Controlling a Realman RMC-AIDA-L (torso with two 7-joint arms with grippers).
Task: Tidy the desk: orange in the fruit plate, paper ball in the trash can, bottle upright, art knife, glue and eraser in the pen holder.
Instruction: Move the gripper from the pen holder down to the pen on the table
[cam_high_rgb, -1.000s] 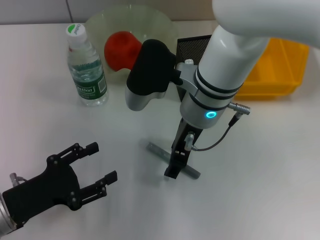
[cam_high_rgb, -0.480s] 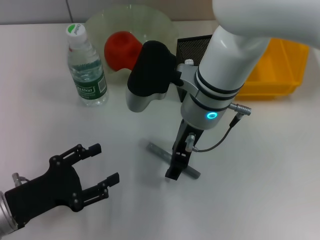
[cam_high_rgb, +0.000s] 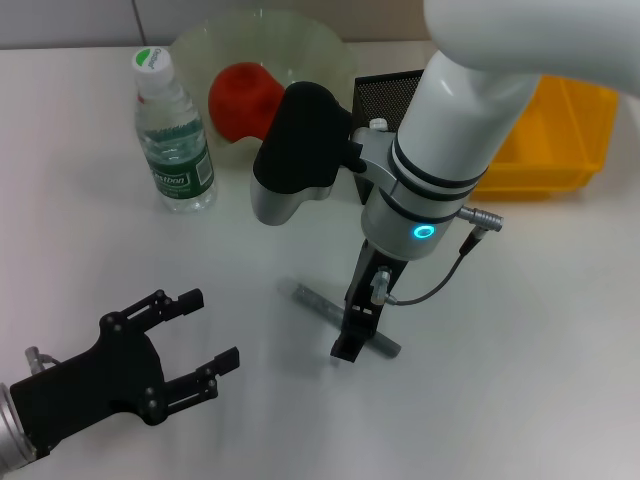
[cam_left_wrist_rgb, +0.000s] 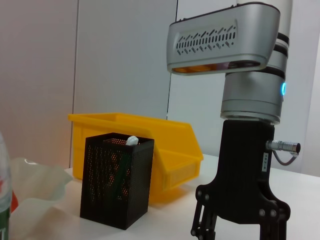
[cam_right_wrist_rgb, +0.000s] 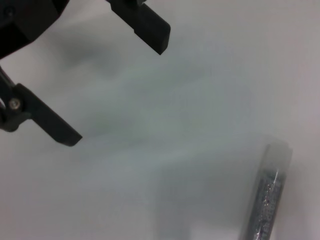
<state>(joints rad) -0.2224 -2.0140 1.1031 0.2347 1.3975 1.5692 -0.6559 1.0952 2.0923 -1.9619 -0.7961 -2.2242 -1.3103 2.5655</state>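
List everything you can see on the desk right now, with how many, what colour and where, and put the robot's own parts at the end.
bottle: one, clear with dark-green label and white cap, upright at far left.
orange: one, red-orange, in the fruit plate.
fruit plate: one, pale green, far centre.
pen holder: one, black mesh, beside the plate, partly hidden by the right arm.
trash can: one, yellow, far right.
art knife: one, grey, flat on the desk at centre.
desk: one, white.
right gripper: one, black, down at the knife.
left gripper: one, black, open, near left, holding nothing.
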